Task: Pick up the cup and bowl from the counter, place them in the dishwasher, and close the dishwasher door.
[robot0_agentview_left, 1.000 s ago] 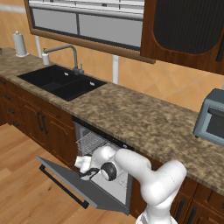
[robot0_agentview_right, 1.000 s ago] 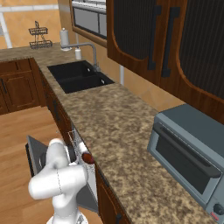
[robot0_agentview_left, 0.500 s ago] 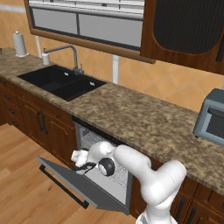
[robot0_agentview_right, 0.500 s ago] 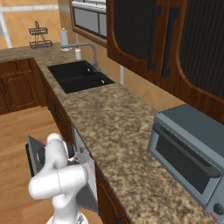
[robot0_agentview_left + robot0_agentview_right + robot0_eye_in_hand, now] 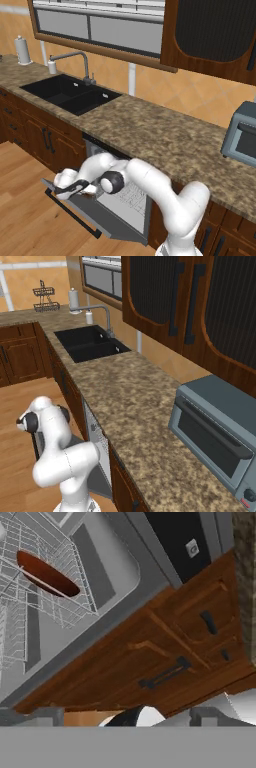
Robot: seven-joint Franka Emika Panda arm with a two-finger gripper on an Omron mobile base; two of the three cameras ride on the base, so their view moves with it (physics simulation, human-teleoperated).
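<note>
From the left base view, the white arm reaches down in front of the dishwasher [image 5: 122,192], whose door [image 5: 102,215] hangs open, tilted outward with its dark bar handle along the outer edge. The wrist sits at the far left end of the arm, just above the door's left edge, and the jaws, turned back to the right of it, hold nothing. The white wire rack [image 5: 129,192] lies to the right of the jaws, inside the cavity, partly hidden by the forearm. The speckled bench [image 5: 165,137] runs above and behind the jaws, with the black sink [image 5: 70,94] up and to the left and a grey-blue toaster oven [image 5: 242,135] far to the right.

From the right base view, the arm stands at lower left with its elbow raised beside the bench [image 5: 130,406]. The dishwasher's open front [image 5: 97,443] shows as a pale grid just right of the arm. The hand itself shows at the upper left end of the arm here.

In the hand view, the two finger tips [image 5: 47,716] stand wide apart at the bottom with nothing between them, so the jaws are open and empty. The dark red-brown bowl [image 5: 47,574] rests tilted in the wire rack [image 5: 30,612], well above and to the left of the jaws. Brown cabinet doors [image 5: 165,657] with dark handles lie straight ahead of the jaws. Whether the cup sits in the rack I cannot tell.
</note>
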